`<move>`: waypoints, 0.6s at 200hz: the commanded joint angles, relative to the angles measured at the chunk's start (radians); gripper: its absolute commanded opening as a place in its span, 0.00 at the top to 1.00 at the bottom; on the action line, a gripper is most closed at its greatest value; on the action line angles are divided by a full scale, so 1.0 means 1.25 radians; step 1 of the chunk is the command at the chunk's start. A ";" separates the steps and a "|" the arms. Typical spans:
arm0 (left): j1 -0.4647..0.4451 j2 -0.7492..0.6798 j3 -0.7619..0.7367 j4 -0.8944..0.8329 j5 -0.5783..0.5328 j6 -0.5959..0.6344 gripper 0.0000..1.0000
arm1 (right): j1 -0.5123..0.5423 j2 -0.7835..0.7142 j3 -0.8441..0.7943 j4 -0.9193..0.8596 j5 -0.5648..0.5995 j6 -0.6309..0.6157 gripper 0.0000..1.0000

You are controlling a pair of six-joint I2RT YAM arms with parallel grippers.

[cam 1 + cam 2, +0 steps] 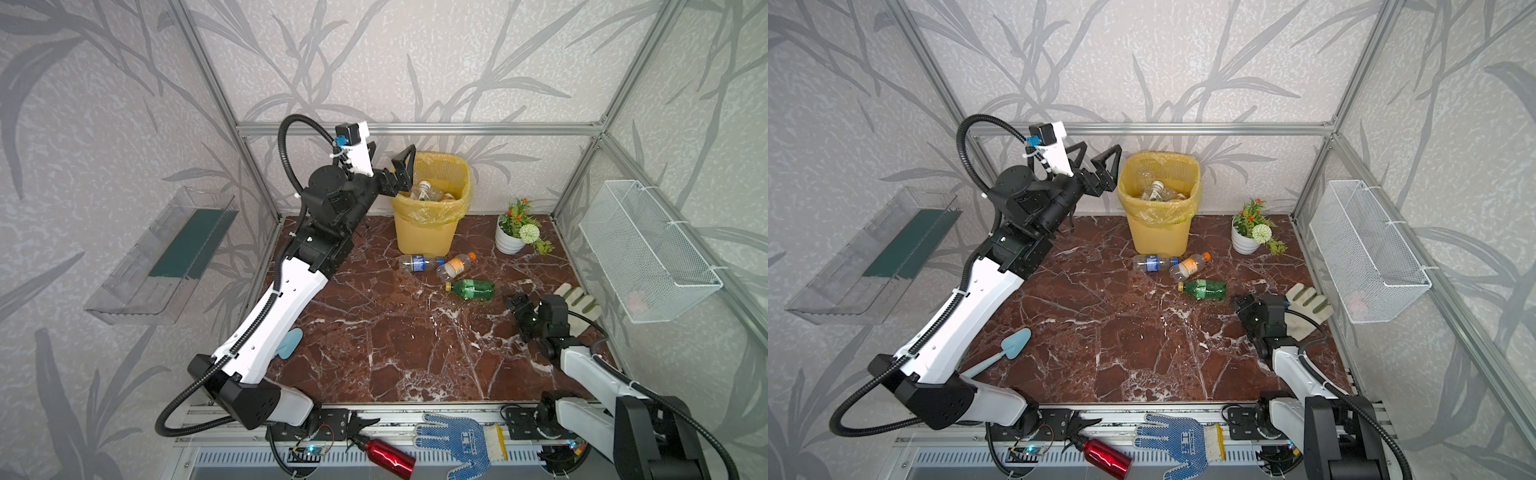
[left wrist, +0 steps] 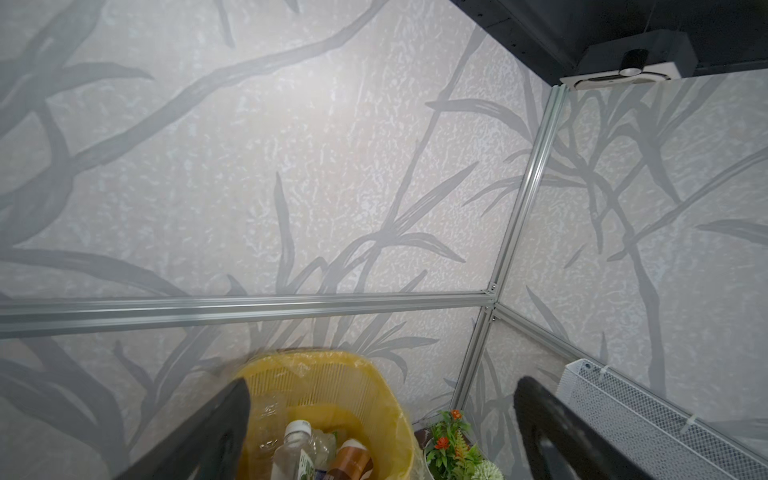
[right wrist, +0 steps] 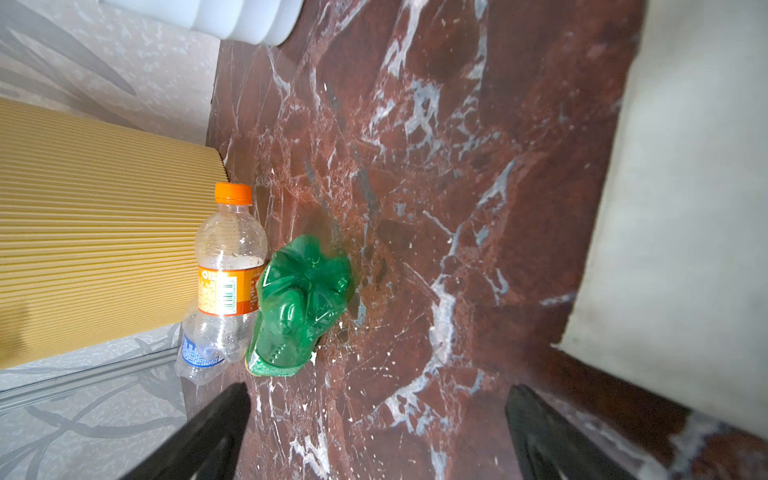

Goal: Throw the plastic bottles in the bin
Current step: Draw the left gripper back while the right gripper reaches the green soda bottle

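Observation:
The yellow lattice bin (image 1: 428,224) (image 1: 1158,228) stands at the back of the marble table, and several plastic bottles (image 1: 424,189) (image 2: 295,444) lie inside it. My left gripper (image 1: 390,158) (image 1: 1094,153) hangs open and empty beside the bin's rim (image 2: 332,361). Three bottles lie in front of the bin: a clear one with a blue label (image 1: 417,263), an orange-capped one (image 1: 455,266) (image 3: 230,266) and a green one (image 1: 473,289) (image 3: 299,303). Just right of the green bottle, my right gripper (image 1: 515,301) (image 3: 378,399) is open, empty and low over the table.
A flower pot (image 1: 509,241) stands right of the bin. A pale glove (image 1: 579,303) lies by the right arm. A white wire basket (image 1: 648,253) and a clear tray (image 1: 166,253) hang on the walls. A red metal bottle (image 1: 388,455), blue glove (image 1: 457,444) and blue scoop (image 1: 1013,347) lie near the front.

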 commanded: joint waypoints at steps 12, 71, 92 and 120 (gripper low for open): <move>0.006 -0.079 -0.226 -0.004 -0.077 0.011 0.01 | 0.047 0.041 0.064 -0.040 0.018 0.034 0.04; 0.009 -0.237 -0.566 -0.117 -0.158 -0.048 0.01 | 0.180 0.165 0.172 -0.052 0.092 0.110 0.04; 0.008 -0.279 -0.662 -0.130 -0.168 -0.086 0.01 | 0.219 0.215 0.210 -0.054 0.110 0.123 0.06; 0.010 -0.327 -0.731 -0.155 -0.187 -0.108 0.01 | 0.246 0.276 0.288 -0.140 0.167 0.085 0.18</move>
